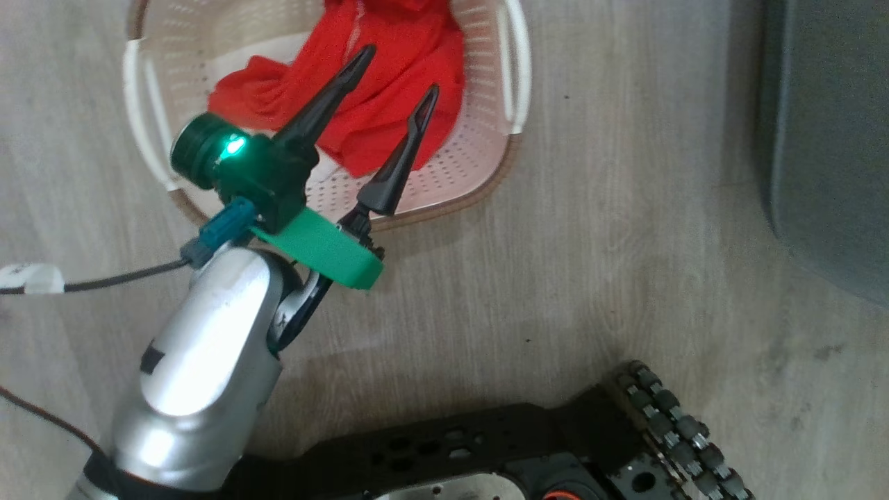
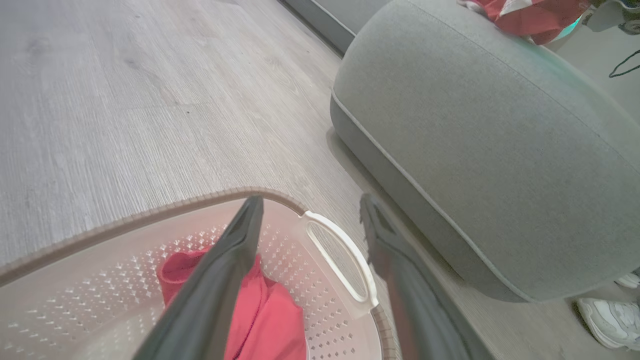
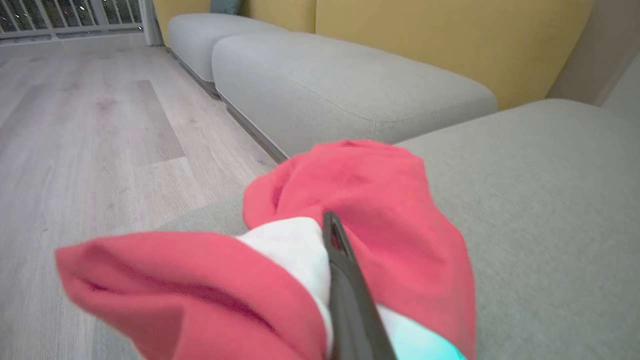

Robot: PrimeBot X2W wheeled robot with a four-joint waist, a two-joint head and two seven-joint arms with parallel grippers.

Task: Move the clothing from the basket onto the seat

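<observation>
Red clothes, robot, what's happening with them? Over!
Left gripper open, over the basket. Right gripper shut on red clothes over the seat. Rest of the clothes in the basket. Nothing seen in the way.

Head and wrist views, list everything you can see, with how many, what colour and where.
basket: one, cream with a brown rim, on the floor
clothing in basket: one heap, red, inside the basket
held clothing: one bundle, red and white, over the seat
seat: one, grey, on the robot's right of the basket
sofa cushions: two more, grey, beyond the seat, with yellow backs behind
floor: pale wood
shoe: at least one, white, on the floor by the seat
robot base: one, black, bottom of the head view
left gripper: one, dark fingers open, above the basket
right gripper: one, dark, closed on the held clothing
</observation>
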